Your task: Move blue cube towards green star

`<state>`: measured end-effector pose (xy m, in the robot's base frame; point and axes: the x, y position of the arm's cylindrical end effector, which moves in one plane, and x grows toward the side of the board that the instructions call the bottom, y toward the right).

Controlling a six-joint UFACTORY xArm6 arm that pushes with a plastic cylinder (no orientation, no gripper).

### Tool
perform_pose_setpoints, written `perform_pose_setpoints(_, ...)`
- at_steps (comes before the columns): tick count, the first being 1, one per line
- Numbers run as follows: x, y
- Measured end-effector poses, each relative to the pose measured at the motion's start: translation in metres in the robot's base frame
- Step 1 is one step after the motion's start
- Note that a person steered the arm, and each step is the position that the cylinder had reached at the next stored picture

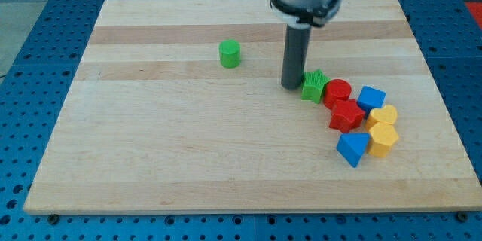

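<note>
The blue cube point(371, 98) sits at the right of the wooden board point(188, 158), at the upper right of a cluster of blocks. The green star point(315, 86) lies at the cluster's left end, with a red cylinder point(338, 90) between it and the blue cube. My tip point(291, 85) rests on the board just left of the green star, touching or nearly touching it. The blue cube is about a hundred pixels to the right of my tip.
A red star-like block point(346, 114) lies below the red cylinder. Two yellow blocks point(383, 116) point(382, 139) sit below the blue cube. A blue triangular block point(352, 149) is at the cluster's bottom. A green cylinder point(230, 53) stands alone at upper middle.
</note>
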<state>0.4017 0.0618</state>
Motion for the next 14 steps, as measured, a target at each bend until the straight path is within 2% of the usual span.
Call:
perform_pose_setpoints(1,-0.022,0.0)
perform_pose_setpoints(2,-0.003,0.046)
perform_pose_setpoints(3,0.054,0.048)
perform_pose_setpoints(4,0.039,0.042)
perform_pose_setpoints(5,-0.023,0.014)
perform_pose_setpoints(6,-0.06,0.053)
perform_pose_setpoints(7,-0.11,-0.006)
perform_pose_setpoints(8,-0.115,-0.079)
perform_pose_setpoints(9,-0.061,-0.085)
perform_pose_setpoints(10,-0.04,-0.083)
perform_pose_setpoints(11,-0.067,-0.116)
perform_pose_setpoints(12,-0.035,-0.13)
perform_pose_setpoints(13,0.037,-0.081)
perform_pose_setpoints(14,0.043,-0.073)
